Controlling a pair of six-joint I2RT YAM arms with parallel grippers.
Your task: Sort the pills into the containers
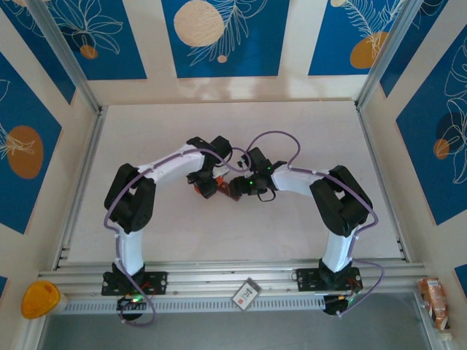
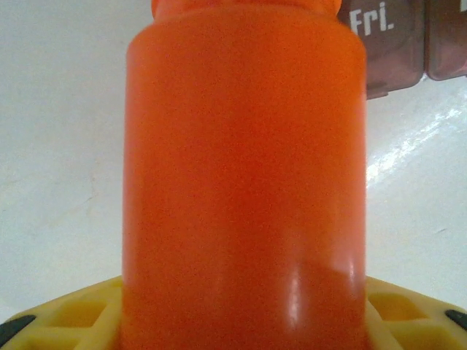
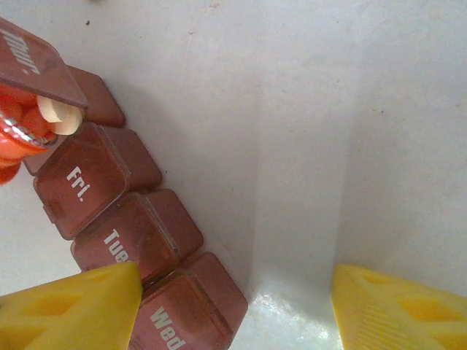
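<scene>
As pouring demands, the left hand (image 1: 206,184) is gripping the bottle (image 2: 241,182) over the containers (image 3: 95,182). Beside them, the right hand (image 3: 233,306) is gaping.

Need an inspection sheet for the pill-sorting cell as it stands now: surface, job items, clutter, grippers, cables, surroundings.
Surface: white table, faint marks.
Job's things: containers in a row at centre, Thur lid open, other lids shut; pill seemingly at the mouth of the bottle.
Clutter: yellow object, card and packet by the near rail.
Grippers: left gripper shut on bottle; right gripper open, one finger over the containers.
Cables: purple cables along both arms.
Surroundings: blue leaf-print panels.
</scene>
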